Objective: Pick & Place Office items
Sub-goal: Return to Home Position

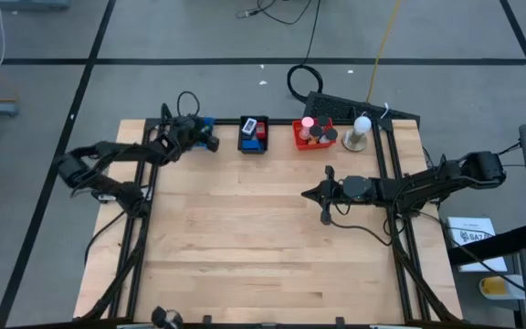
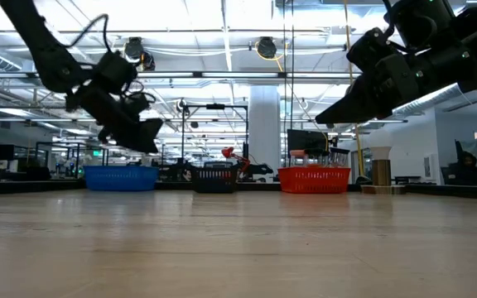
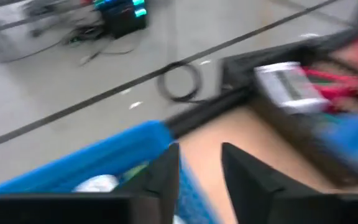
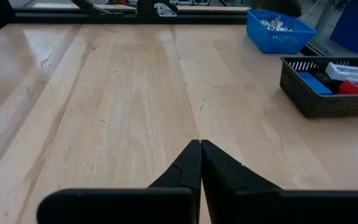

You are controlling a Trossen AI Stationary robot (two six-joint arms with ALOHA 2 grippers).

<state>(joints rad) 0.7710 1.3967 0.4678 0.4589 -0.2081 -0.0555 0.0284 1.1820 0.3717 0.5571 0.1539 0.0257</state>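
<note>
The office items in sight lay in trays. In the black tray (image 4: 303, 93), a flat white rectangle (image 4: 351, 71) rested partly over a blue rectangle (image 4: 314, 81) and a red rectangle (image 4: 356, 87). In the red tray (image 1: 313, 146), just beside the black tray, a pink-topped cylinder (image 1: 308, 122) and dark cylinders (image 1: 318, 135) stood upright. Small pale pieces (image 4: 272, 23) lay heaped in the blue tray (image 4: 291, 34) on the black tray's other side.

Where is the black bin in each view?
High view: black bin at the far edge, between two other bins.
Low view: the bin at centre, far back.
Left wrist view: the bin, blurred, past the blue bin.
Right wrist view: the bin, nearer than the blue one.
Landmark: the blue bin, beside it everywhere.
</note>
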